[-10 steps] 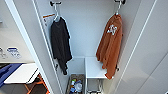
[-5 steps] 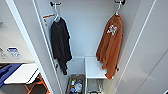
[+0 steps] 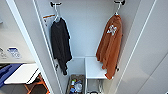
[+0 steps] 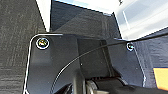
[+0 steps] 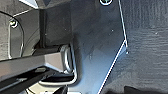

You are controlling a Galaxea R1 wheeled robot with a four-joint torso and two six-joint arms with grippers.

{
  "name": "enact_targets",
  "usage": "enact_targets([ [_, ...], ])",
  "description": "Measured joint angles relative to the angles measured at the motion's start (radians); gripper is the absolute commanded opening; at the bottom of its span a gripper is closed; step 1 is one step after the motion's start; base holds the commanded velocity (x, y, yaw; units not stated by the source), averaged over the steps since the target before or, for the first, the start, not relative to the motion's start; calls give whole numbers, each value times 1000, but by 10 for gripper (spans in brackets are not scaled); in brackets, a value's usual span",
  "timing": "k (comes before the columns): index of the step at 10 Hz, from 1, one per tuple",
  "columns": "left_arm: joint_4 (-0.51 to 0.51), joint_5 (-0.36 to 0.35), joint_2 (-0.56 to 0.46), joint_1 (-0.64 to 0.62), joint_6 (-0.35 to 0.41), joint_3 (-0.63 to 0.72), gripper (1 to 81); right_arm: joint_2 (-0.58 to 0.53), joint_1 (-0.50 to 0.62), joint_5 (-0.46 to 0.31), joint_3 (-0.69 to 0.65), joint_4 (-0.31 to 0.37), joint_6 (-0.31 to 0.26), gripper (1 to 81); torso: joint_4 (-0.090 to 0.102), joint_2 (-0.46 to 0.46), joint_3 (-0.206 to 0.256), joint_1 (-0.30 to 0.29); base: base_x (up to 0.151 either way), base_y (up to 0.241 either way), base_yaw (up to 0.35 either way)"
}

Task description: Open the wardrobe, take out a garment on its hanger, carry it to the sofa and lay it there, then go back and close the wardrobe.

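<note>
With both doors already swung wide, the wardrobe (image 3: 87, 32) stands open in front of the robot, so the opening step looks finished and the taking-out step is the one in hand. Inside, the rust-orange shirt (image 3: 110, 47) hangs on the right, its white printed mark up near the shoulder, and its pale hanger (image 3: 116, 12) is hooked on a dark peg at the top of the cabinet. Over on the left a black shirt (image 3: 60, 45) hangs from its own hanger, well apart from the orange one — that is not the one wanted. Below the orange shirt sits a white shelf (image 3: 93, 68), the shirt's hem drooping just past its front edge, and beside the shelf, down low, a bin of small clutter (image 3: 75, 86).

As for the jaws, I cannot tell how they stand — the wrist views give dark plate and bar, with grey carpet behind, and nothing of the fingers.

My guess is that the next move calls for an arm to rise to the hanger's hook, grip near the neck, and lift it up and off the peg before drawing the shirt clear of the shelf.
</note>
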Motion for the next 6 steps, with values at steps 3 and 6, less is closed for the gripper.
enact_targets([
  [3, -35, 0, 3, -90, -10, -22, 811, 4, 0, -6, -11, -29, 0, 811, 0, 0, 0, 0, 0, 0, 0],
  [6, -91, -6, 18, -215, -50, -23, 811, 21, 10, -9, -10, -32, 0, 811, 0, 0, 0, 0, 0, 0, 0],
])
